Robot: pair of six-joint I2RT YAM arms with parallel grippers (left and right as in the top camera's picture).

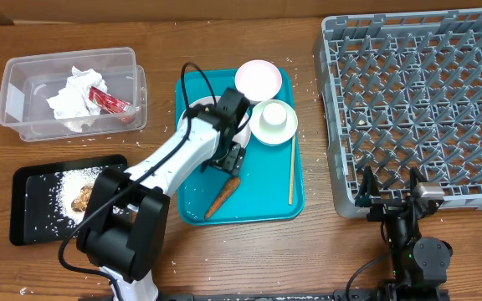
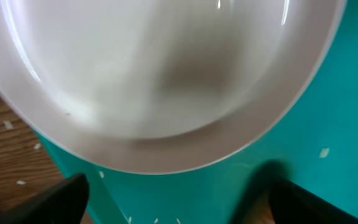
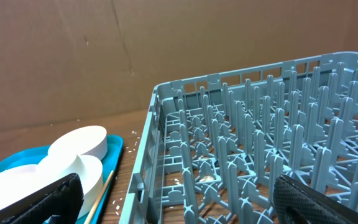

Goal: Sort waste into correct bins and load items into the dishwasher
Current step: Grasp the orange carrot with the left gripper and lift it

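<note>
L claw [image 1: 226, 160] is over the teal tray [image 1: 276, 209], fingers [image 2: 55, 200] spread wide, nothing pinched. L wrist cam: white plate [image 2: 166, 74] fills the top of the view just ahead of the tips, can't tell if they touch it. Plate sits flat on the tray, half hidden under the arm from overhead

Also on the tray:
- pink bowl [image 1: 258, 79] at the far edge
- small white bowl [image 1: 273, 121] just beside it, near the plate's R side
- carrot stick [image 1: 223, 196] near the front edge, just below the claw
- thin wooden stick [image 1: 291, 167] along the R side

Clear tub [image 1: 15, 79] far L on the desk [image 1: 224, 42], w/ crumpled napkin [image 1: 72, 96] + red wrapper [image 1: 109, 103] inside. Black tray [image 1: 28, 217] front L holds white rice and a brown food lump [image 1: 80, 199]

R claw [image 1: 387, 191] is at the front edge of the grey dish rack [image 1: 417, 92], fingers [image 3: 36, 199] spread, holding nothing. No dishes visible in the rack
</note>
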